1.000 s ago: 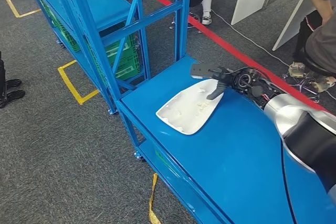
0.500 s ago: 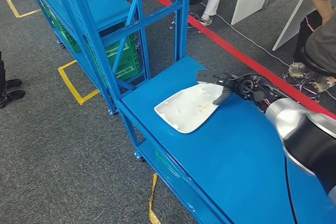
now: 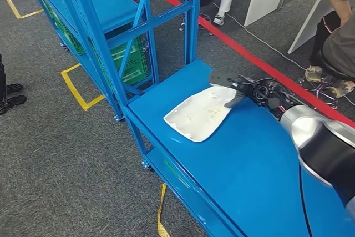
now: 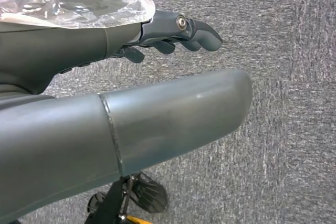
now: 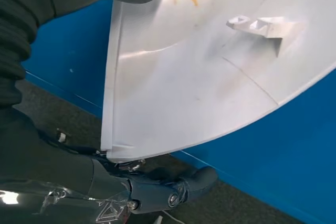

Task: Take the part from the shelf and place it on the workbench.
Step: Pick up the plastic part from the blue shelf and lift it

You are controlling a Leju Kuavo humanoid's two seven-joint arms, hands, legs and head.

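Part point(image 3: 200, 116): white moulded panel, thin shell, lying flat on the blue tabletop point(image 3: 251, 170). Judged light, stiff, smooth and likely slippery; the rim is the natural hold. Right hand point(image 3: 234, 90) pinches the narrower end's edge, thumb on top, fingers point(image 5: 174, 190) under the rim. Long axis runs away from the fingers; broad end points at the tabletop's front edge. Left hand point(image 4: 174, 32) hangs loosely curled, holding nothing.

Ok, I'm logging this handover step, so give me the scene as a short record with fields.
part: white panel, lying on the blue workbench
right hand: right hand at the panel's far end, thumb on top and fingers beneath the edge
left hand: left hand hangs over grey carpet, holding nothing
shelf: blue shelf frame behind the bench
people: seated person beyond the red floor line
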